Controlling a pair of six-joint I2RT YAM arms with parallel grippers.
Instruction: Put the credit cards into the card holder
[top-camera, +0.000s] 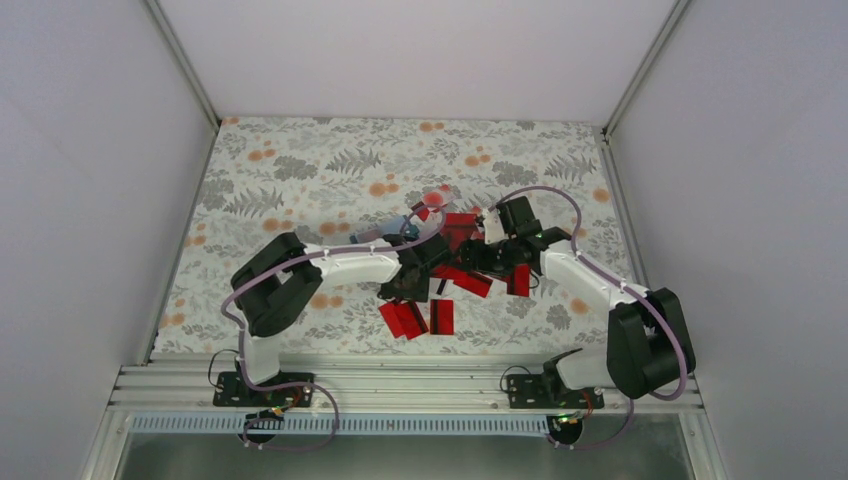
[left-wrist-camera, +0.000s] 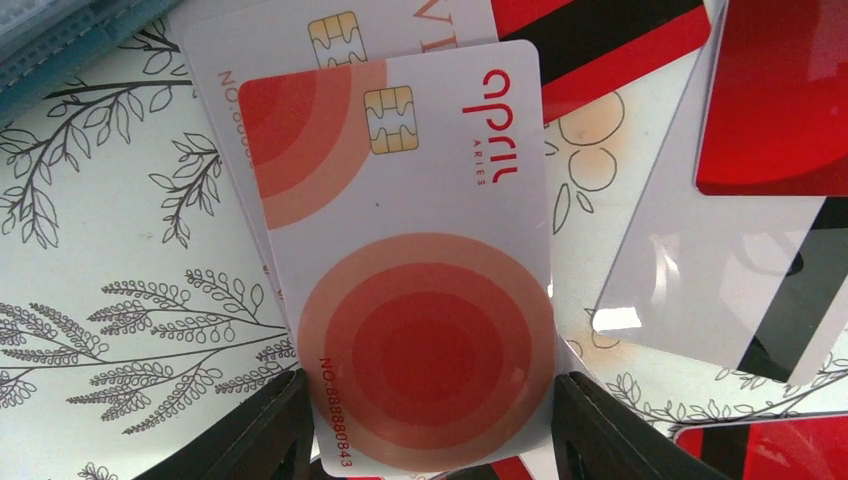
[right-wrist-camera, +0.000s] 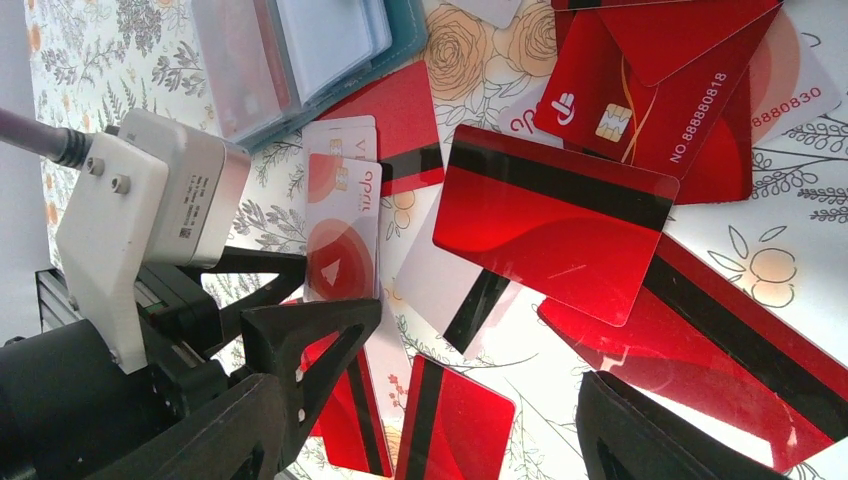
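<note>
The left arm's jaws pinch a pale, stiff plastic credit card with red circles (left-wrist-camera: 410, 300) across its long edges at the near end. The right arm's jaws gape, empty, above the glossy red black-striped cards (right-wrist-camera: 555, 215) strewn on the floral bench (top-camera: 300, 170). The teal-blue card holder (right-wrist-camera: 300, 60) lies open just beyond. Thin, light and slick, the flat-lying cards probably need an edge grip, or sliding onto a neighbour first.
</note>
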